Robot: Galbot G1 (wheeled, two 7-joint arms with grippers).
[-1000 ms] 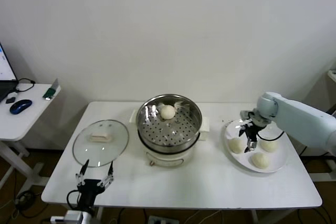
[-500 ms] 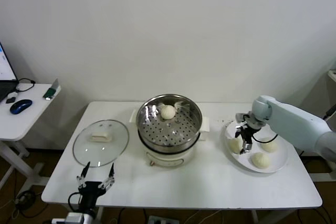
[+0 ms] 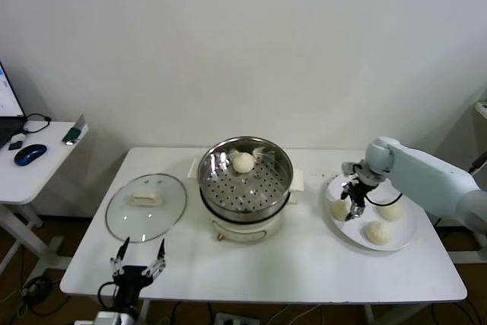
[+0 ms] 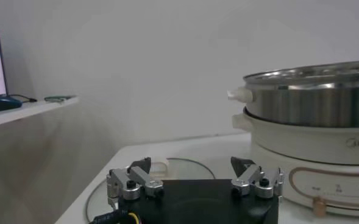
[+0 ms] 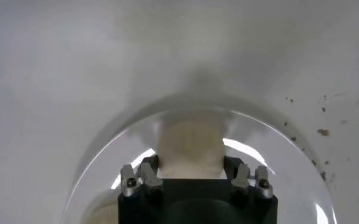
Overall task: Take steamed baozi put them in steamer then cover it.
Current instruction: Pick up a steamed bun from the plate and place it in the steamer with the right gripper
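The steamer (image 3: 245, 188) stands mid-table, uncovered, with one baozi (image 3: 243, 162) on its perforated tray. It also shows in the left wrist view (image 4: 313, 103). Three more baozi lie on a white plate (image 3: 397, 237) at the right. My right gripper (image 3: 351, 205) is down over the plate's left baozi (image 3: 339, 209), with a finger pressed on each side of it. In the right wrist view this baozi (image 5: 190, 146) fills the gap of the gripper (image 5: 190, 173). The baozi still rests on the plate (image 5: 277, 158). My left gripper (image 3: 138, 258) is open and empty at the table's front left edge.
The clear glass lid (image 3: 146, 207) with its cream handle (image 3: 144, 199) lies flat to the left of the steamer, also seen in the left wrist view (image 4: 185, 170). A side table (image 3: 34, 169) with a mouse stands beyond the table's left edge.
My right gripper has closed on the left baozi. The left arm has barely moved.
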